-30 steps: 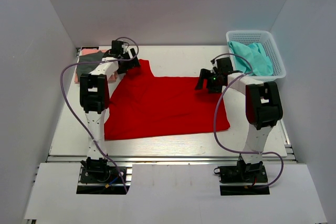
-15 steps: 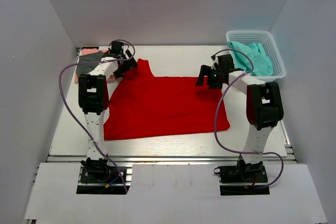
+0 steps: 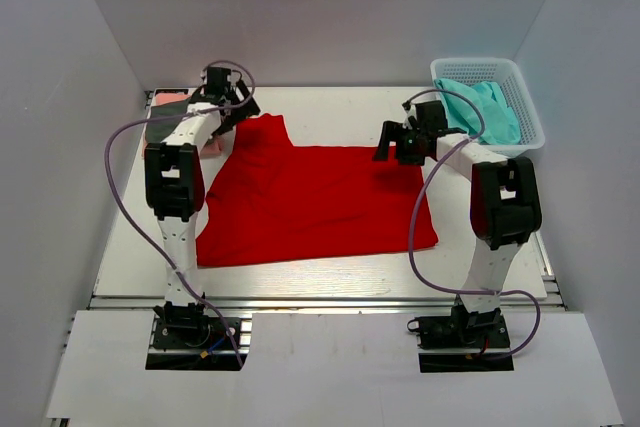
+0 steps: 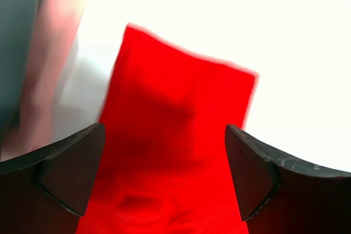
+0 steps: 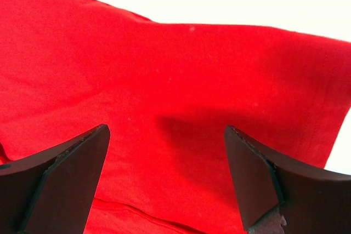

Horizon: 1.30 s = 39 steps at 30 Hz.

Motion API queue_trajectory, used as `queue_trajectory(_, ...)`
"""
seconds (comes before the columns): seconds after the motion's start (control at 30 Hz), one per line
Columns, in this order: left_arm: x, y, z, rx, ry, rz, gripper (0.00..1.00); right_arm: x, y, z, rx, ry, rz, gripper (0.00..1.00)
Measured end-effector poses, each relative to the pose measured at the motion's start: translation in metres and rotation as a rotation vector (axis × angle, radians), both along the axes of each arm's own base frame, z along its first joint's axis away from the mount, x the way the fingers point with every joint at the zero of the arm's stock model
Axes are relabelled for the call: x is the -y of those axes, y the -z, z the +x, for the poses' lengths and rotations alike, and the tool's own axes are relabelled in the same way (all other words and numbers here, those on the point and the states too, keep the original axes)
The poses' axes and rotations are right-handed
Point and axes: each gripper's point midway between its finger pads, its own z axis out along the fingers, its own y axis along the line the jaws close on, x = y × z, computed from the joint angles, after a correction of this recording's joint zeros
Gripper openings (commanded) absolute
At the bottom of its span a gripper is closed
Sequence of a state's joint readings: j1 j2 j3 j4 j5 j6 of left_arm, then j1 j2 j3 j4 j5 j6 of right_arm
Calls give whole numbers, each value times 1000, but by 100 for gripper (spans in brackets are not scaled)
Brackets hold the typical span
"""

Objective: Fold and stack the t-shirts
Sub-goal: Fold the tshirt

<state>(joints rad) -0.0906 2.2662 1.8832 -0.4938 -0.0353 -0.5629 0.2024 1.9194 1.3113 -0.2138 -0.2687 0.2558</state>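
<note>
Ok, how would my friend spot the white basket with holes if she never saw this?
Start at the pale table and look to its far right corner, past the flat bright red t-shirt. There sits the white plastic lattice basket, the only container, with crumpled teal cloth inside it.

Pink shirt [image 3: 172, 97] mostly hidden behind left arm [image 3: 176, 182], red shirt [image 4: 175, 135] blurred, cut off

White table [image 3: 320, 279] is covered centrally by spread red t-shirt [image 3: 320, 202]; folded grey and pink shirts [image 3: 170, 98] are stacked at far-left corner; lattice basket [image 3: 478, 69] is set at far-right corner.
</note>
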Motion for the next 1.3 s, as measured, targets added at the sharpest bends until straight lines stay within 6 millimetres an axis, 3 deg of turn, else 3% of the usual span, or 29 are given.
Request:
queue_trajectory(0.13,-1,-47,30,136,33,36,100,1,-8,5,26,-1,-8,90)
queue_trajectory(0.27,-4,-75,57,231,52,80,100,5,-18,11,52,15,-30,90)
queue_trajectory(0.4,-4,-52,72,230,73,109,99,10,-25,18,77,36,-57,90)
queue_trajectory(0.47,-5,-19,73,181,79,122,91,12,-28,21,85,44,-64,90)
queue_trajectory(0.6,-16,39,69,90,62,178,85,13,-30,23,90,51,-70,90)
queue_trajectory(0.73,-23,40,73,100,17,203,71,14,-28,20,75,53,-76,90)
queue_trajectory(0.8,-25,41,73,97,7,206,53,15,-27,19,71,55,-80,90)
queue_trajectory(0.87,-25,44,73,97,3,200,47,15,-26,19,68,57,-82,90)
queue_trajectory(1.3,-23,47,69,105,16,269,47,24,-23,19,60,89,-123,90)
